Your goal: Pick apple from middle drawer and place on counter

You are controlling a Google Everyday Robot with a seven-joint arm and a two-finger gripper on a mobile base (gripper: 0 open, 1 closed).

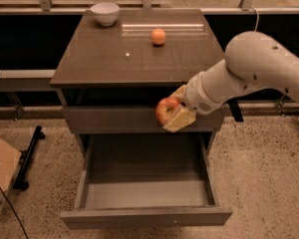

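My gripper (pixel 172 109) is shut on the apple (pixel 165 109), a small red apple with yellowish patches. It holds the apple in the air in front of the closed upper drawer front, above the open middle drawer (pixel 144 183) and just below the counter's front edge. The drawer is pulled out and its grey-brown floor is bare. The counter (pixel 114 54) is a glossy dark-brown slab with a tiny white speck. My white arm comes in from the right.
A plain orange fruit (pixel 158 36) lies on the counter toward the back. A white bowl (pixel 104 13) stands at its back left corner. A cardboard box (pixel 0 173) and a black stand (pixel 27 158) are on the floor at the left.
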